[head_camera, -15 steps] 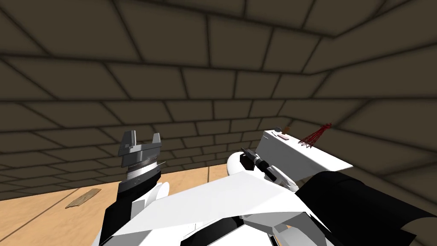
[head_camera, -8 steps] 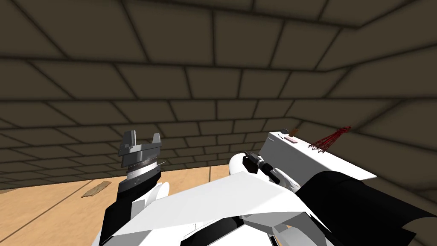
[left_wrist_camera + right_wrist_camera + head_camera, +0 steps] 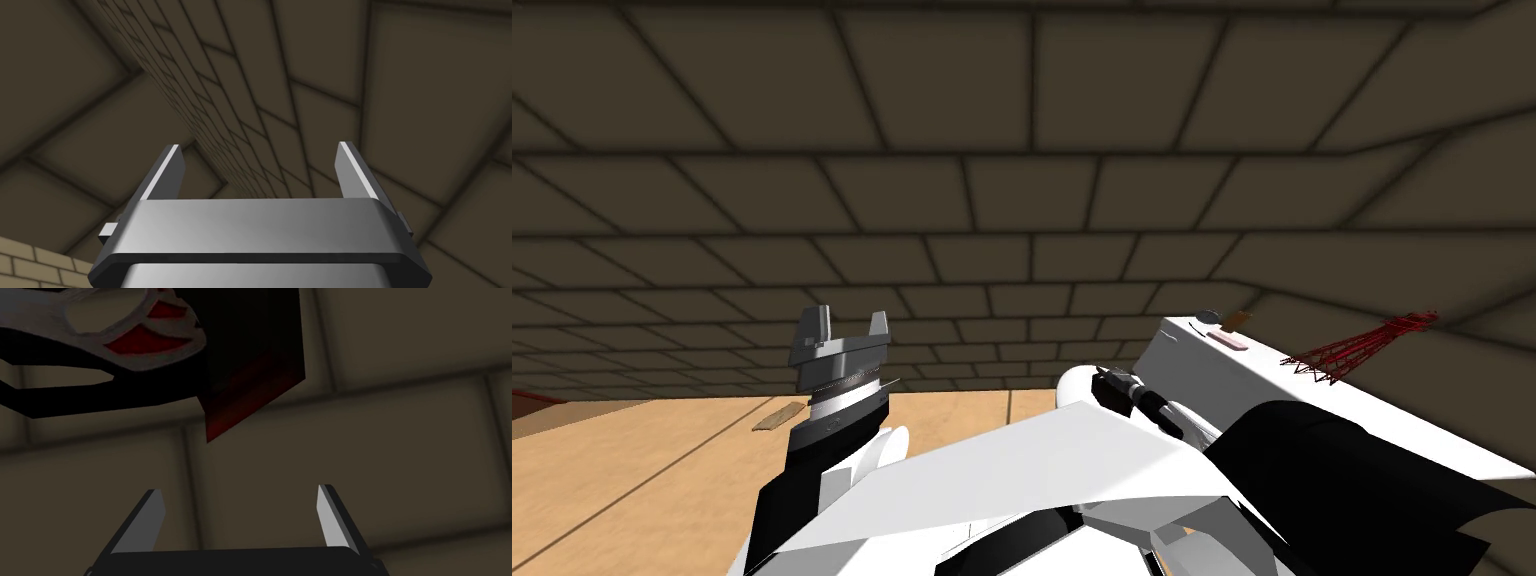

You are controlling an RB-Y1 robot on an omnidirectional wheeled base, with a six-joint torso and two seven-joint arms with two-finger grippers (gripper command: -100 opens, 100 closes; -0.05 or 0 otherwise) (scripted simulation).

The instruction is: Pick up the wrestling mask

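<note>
Looking along your right gripper [image 3: 239, 488], you see its two fingers standing wide apart with nothing between them. It grips nothing. The wrestling mask [image 3: 140, 340] hangs beyond that gripper's fingertips and off to one side, clear of both blades; you see a grey band with red panels over black. A black panel [image 3: 250, 348] with a dark red lower edge sits against the mask on the side nearer the right gripper's centre line. Whether it belongs to the mask you cannot tell. Behind both is a dim brown tiled wall [image 3: 380, 428].

In the head view, a white table [image 3: 1272, 390] lies just past the right gripper, on its outer side. On the tabletop, farther from the right gripper, lie a flat pink piece [image 3: 1229, 340] and a red wire-frame object [image 3: 1362, 345] — the wire-frame is the farther of the two.

Your left gripper [image 3: 848, 315] is raised well apart from the right gripper, across the chest from it. Its fingers point up and are spread fully, with nothing held. Low beyond it, a small wooden plank [image 3: 774, 417] lies on the wooden floor [image 3: 662, 460], farther still from the right gripper.
</note>
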